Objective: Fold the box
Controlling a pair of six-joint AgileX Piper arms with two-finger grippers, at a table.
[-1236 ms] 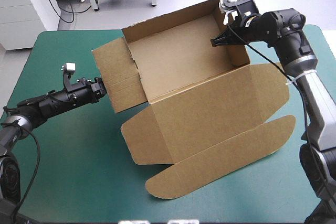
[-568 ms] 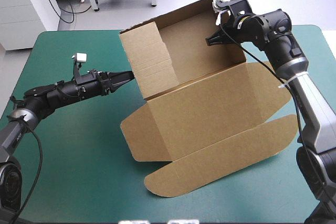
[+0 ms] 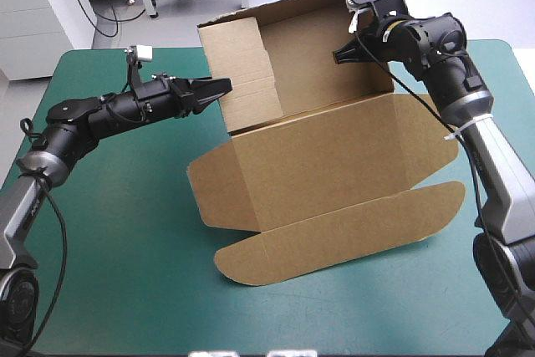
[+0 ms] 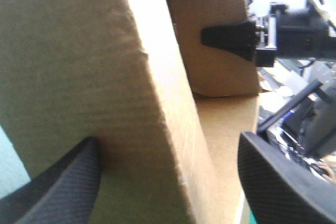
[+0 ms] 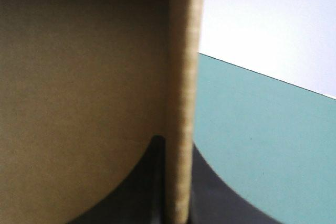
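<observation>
The brown box [image 3: 318, 165] stands at the far middle of the table with its walls raised and its lid flat toward the front. My left gripper [image 3: 219, 88] is open at the inward-leaning left end wall [image 3: 242, 73]. In the left wrist view that wall [image 4: 105, 77] stands between its spread fingers [image 4: 168, 140]. My right gripper [image 3: 341, 56] is shut on the top of the right end wall [image 3: 378, 77]. In the right wrist view the board's edge [image 5: 181, 77] runs between its fingers [image 5: 178, 142]. The left wrist view also shows the right gripper [image 4: 226, 38] on the far wall.
The lid's long rounded flap [image 3: 334, 236] lies flat toward the front edge. Bare teal-green cover [image 3: 109, 232] shows to the front left of the box and along the right edge [image 3: 501, 64].
My left gripper has risen and swung toward the far right, turning the left end wall from splayed out to leaning inward. The whole box has shifted a little. The right gripper keeps its hold.
</observation>
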